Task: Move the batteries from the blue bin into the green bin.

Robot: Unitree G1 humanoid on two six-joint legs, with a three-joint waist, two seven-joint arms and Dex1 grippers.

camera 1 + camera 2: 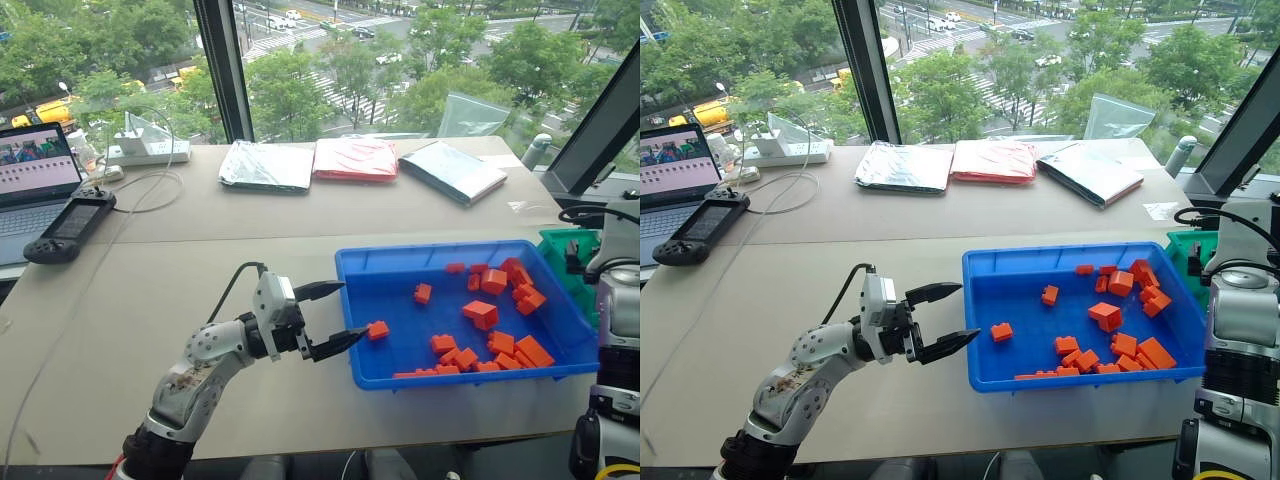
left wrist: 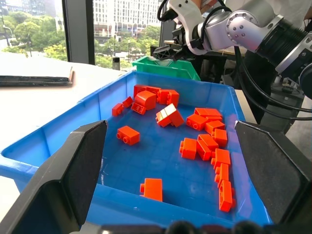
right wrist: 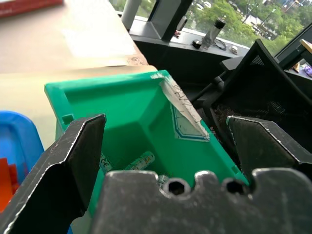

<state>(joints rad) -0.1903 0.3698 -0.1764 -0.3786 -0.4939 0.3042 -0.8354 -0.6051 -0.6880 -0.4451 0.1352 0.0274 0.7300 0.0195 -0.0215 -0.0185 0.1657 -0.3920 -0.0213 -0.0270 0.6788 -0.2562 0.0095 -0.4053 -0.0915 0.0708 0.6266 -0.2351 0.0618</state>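
Head view: the blue bin (image 1: 362, 318), long side across the surface (image 1: 200, 260), holds orange bricks (image 1: 481, 314). The left tool (image 1: 332, 318) hovers spread at its rim.

Left wrist view: the green bin (image 2: 168, 68) sits behind the blue bin.

Right wrist view: the right tool (image 3: 165, 146) is spread above the green bin, where batteries (image 3: 141, 161) lie; their print is unreadable.

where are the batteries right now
In the right wrist view the batteries lie at the bottom of the green bin, just beyond the blue bin, right under the open right claw.
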